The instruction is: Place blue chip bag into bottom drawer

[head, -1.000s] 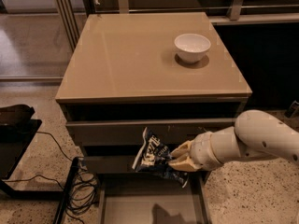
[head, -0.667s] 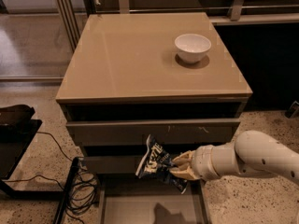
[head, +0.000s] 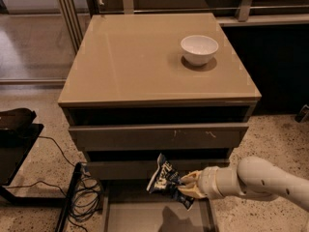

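The blue chip bag [head: 165, 179], dark blue foil with white lettering, hangs tilted in front of the cabinet. My gripper [head: 188, 185] is shut on its right side, reaching in from the right on a white arm. The bag hangs just above the bottom drawer [head: 145, 215], a grey tray pulled open at the frame's lower edge, with the bag's shadow on its floor. The two drawers above are closed.
A white bowl [head: 199, 49] stands at the back right of the cabinet top [head: 130, 57]. A black stand [head: 14, 144] and a tangle of cables [head: 84, 192] lie on the floor at the left. Speckled floor lies to the right.
My gripper and arm have lowered with the blue chip bag, bringing it closer to the open bottom drawer. The bowl has not moved.
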Motion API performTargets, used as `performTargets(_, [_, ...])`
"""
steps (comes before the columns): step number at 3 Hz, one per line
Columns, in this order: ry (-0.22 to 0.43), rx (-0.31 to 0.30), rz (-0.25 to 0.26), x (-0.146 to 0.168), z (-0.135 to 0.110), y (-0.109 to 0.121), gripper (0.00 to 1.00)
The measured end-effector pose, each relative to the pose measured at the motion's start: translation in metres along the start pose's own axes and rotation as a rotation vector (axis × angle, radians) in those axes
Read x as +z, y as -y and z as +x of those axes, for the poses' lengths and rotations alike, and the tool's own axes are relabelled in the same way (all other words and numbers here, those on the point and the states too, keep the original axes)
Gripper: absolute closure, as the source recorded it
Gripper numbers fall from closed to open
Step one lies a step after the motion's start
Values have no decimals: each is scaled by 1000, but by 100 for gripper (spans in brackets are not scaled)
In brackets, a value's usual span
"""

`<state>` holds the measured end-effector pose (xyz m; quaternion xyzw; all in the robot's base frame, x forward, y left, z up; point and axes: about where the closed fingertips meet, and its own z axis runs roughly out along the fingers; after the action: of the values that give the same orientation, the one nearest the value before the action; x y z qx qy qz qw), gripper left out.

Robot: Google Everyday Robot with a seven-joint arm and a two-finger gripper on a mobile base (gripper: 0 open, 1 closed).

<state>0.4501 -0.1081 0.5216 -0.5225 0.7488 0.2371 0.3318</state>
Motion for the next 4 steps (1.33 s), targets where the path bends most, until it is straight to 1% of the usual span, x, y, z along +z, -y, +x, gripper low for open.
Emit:
performTargets(1, [-30, 83, -60, 25, 31, 5, 100])
performTargets(3, [-36, 93, -74, 32, 34, 3, 100])
performTargets(4, [-13, 137, -110, 58, 46, 5, 100])
